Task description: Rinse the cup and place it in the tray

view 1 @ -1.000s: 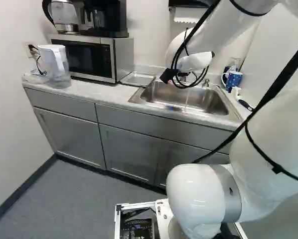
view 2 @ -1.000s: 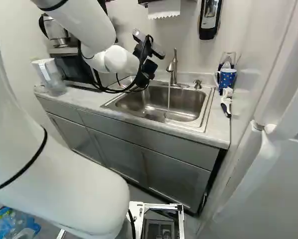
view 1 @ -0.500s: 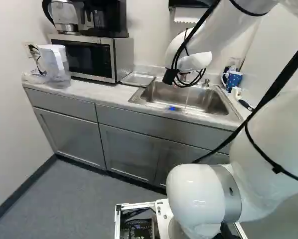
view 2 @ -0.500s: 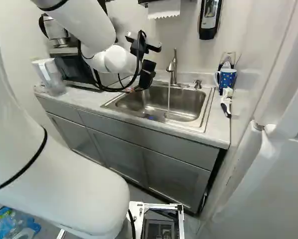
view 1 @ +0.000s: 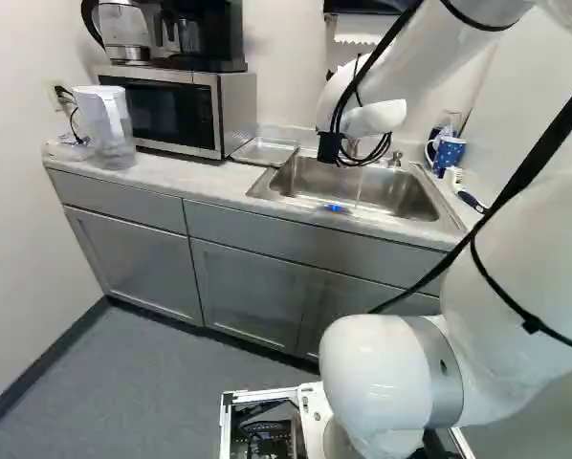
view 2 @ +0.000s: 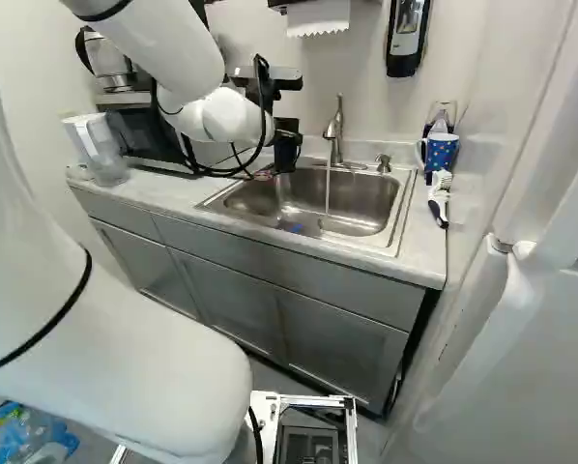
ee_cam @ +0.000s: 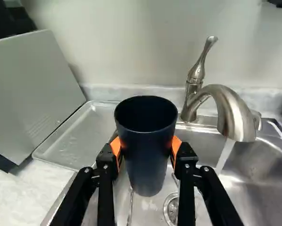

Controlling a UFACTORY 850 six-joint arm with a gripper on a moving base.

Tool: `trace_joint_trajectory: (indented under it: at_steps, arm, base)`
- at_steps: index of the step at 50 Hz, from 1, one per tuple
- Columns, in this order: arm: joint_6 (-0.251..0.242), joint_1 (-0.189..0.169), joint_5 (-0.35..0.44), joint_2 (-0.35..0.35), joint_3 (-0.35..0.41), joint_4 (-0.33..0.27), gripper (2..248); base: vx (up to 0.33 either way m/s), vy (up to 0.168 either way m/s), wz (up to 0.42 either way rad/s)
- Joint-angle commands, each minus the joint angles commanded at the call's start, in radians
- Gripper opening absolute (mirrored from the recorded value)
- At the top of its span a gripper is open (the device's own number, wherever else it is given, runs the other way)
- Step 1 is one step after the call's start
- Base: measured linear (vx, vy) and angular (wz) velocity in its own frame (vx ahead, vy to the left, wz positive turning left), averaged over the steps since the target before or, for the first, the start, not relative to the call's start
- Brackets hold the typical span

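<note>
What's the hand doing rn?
Hand: closed on the dark cup, orange pads on both sides, cup upright above the sink.

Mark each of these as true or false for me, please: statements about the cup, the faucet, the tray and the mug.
1. The gripper is holding the dark cup between its two fingers. True.
2. The faucet is turned off. False: water is running from it into the sink.
3. The tray lies on the counter between the microwave and the sink. True.
4. The cup is standing in the tray. False: it is in the gripper, clear of the tray.
5. The blue mug is at the right of the right base view. True.
</note>
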Motion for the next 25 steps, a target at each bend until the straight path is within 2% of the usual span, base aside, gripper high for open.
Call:
trace_joint_trajectory:
  at_steps: [18, 25]
  arm:
    - [-0.010, 0.001, 0.000, -0.001, -0.001, 0.000, 121]
    - [-0.010, 0.014, 0.000, -0.017, -0.016, 0.000, 121]
  base:
    - [0.000, 0.000, 0.000]
    - [0.000, 0.000, 0.000]
